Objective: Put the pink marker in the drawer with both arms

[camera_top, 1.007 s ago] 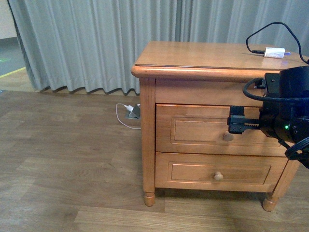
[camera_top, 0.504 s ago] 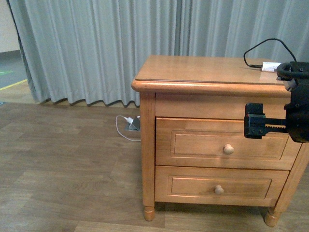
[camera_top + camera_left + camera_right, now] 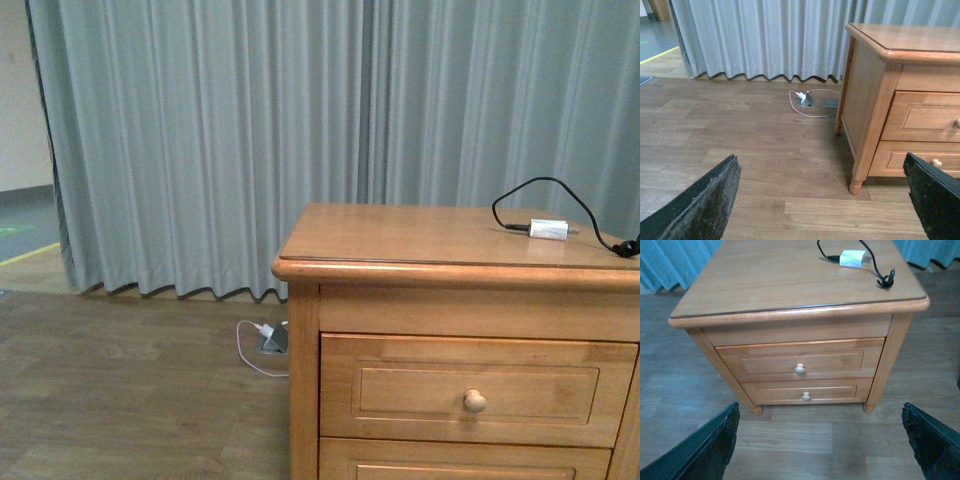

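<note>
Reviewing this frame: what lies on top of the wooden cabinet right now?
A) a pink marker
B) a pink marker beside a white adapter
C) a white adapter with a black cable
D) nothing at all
C: the right wrist view shows only the white adapter with its black cable on the cabinet top; no pink marker is visible, and the upper drawer is shut.
</note>
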Tool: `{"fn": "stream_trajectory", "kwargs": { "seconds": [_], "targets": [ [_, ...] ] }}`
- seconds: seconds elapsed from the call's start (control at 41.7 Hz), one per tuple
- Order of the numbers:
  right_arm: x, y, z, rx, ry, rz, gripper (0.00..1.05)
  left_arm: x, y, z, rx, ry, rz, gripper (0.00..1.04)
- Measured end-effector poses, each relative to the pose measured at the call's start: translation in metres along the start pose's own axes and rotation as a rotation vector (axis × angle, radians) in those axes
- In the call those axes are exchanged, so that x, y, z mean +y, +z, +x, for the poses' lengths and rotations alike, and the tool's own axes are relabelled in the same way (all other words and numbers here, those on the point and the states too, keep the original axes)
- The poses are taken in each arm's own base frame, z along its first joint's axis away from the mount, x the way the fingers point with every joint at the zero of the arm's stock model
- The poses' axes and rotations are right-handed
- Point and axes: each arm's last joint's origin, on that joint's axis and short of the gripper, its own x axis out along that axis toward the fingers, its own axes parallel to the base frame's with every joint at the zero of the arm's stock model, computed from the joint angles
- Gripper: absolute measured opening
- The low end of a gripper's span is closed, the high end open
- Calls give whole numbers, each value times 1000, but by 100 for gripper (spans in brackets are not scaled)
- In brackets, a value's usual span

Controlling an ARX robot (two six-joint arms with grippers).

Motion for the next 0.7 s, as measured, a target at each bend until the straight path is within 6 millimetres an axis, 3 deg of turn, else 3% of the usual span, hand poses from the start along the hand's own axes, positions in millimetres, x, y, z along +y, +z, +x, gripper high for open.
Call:
{"fn": "stream_trajectory", "kwargs": {
  "seconds": [0.096,0.192,0.24,0.384,0.528,0.695],
  "targets": [
    [1,2,-9,-29,6,3,96,0,0,0,0,0,0,99],
    [0,1,-6,-16,4,3,96,0,0,0,0,0,0,99],
    [-1,-4,-3,-85,-26,-18,91,0,0,0,0,0,0,99],
    [-7,-33,-9,-352,-27,-87,64,0,0,0,0,0,0,99],
    [-21,-66,-9,-352,-19,-108,40,0,0,0,0,0,0,99],
    [-28,-100,-11,-341,-38,-110,2,0,0,0,0,0,0,99]
  ]
}}
